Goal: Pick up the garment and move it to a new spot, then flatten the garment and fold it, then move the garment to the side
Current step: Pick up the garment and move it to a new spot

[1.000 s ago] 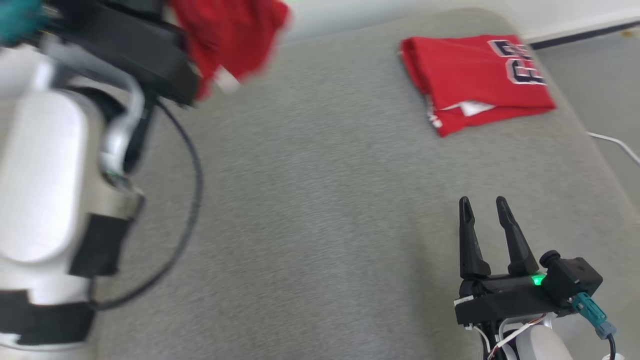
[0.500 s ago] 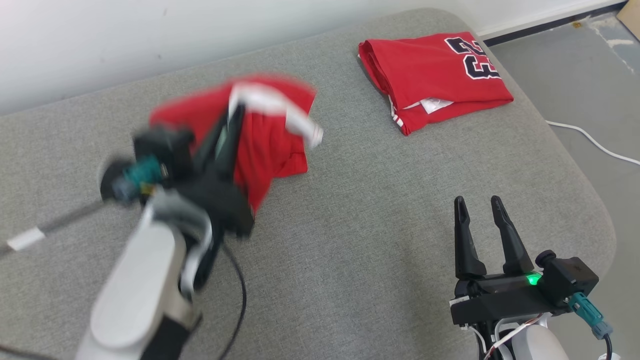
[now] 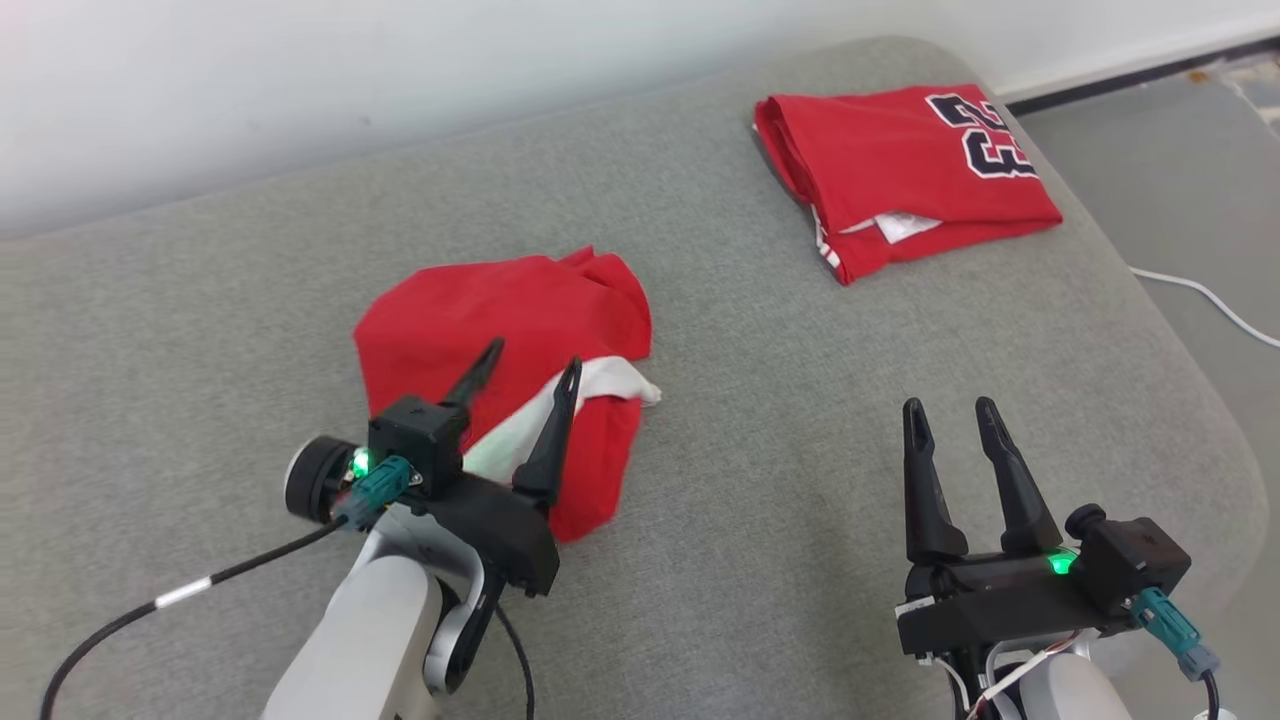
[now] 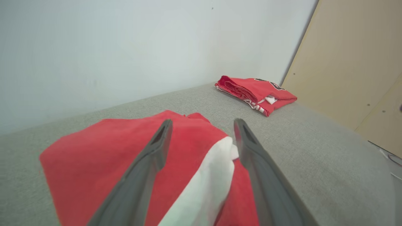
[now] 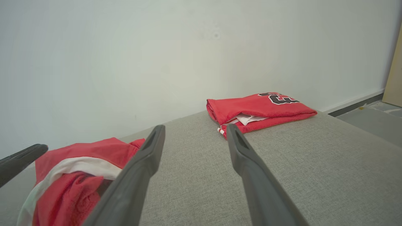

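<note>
A: Where's the crumpled red garment with white trim point(image 3: 500, 320)?
B: Heaped on the grey fabric cushion point(image 3: 760, 430), longer near-to-far, beneath the left claw point(image 3: 533, 356), fingers spread, empty. Right claw point(image 3: 948, 405) gapes, well apart.

Head view high, looking down, 2 wrist views low, facing wall point(image 5: 94, 62), sharing garment point(image 3: 480, 320)

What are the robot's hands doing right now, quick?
Left gripper: open, over the crumpled garment, not gripping it.
Right gripper: open, empty.
</note>
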